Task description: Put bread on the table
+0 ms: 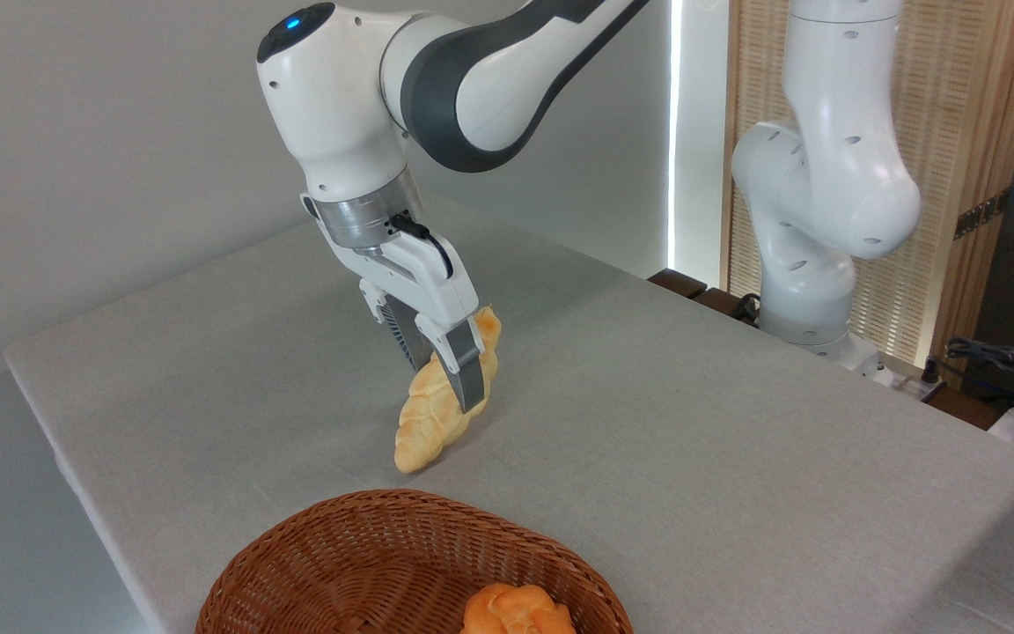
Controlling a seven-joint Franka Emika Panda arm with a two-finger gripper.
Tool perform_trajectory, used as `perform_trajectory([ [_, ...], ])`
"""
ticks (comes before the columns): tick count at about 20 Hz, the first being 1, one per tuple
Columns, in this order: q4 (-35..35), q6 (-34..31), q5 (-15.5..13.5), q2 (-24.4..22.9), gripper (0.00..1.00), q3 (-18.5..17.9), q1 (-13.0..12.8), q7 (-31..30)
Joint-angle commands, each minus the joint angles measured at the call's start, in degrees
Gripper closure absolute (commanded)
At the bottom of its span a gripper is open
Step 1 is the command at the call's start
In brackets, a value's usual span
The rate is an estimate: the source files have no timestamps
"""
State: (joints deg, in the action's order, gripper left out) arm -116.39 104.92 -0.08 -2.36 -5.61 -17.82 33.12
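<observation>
The arm reaches in from the upper right, its wrist bent so the gripper (447, 374) points down and slightly to the right over the middle of the counter (692, 440). The gripper's fingers (469, 374) are opening around the upper half of the bread (437, 414), one in front and one behind. The bread slants, its upper end behind the fingers and its lower tapered tip at or just above the grey counter top; contact cannot be told. Nearer the camera, apart from the bread, a wicker basket (366, 555) holds a small orange bun (516, 610).
</observation>
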Motion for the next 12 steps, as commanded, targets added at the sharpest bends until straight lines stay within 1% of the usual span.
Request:
perform_trajectory([
  [1, 0.4, -0.7, 0.3, -0.6, 0.00, -0.5, -0.2, 0.9],
  [4, 0.8, -0.6, 0.3, -0.9, 0.00, -0.6, -0.1, 0.8],
  [7, 5.4, -0.7, 0.3, -1.1, 0.00, -1.3, 0.5, 0.9],
  [11, 10.9, -0.7, 1.0, -1.3, 0.00, -4.0, 0.6, 0.7],
  [12, 12.6, -0.7, 1.0, -1.3, 0.00, -5.9, 0.6, 0.8],
])
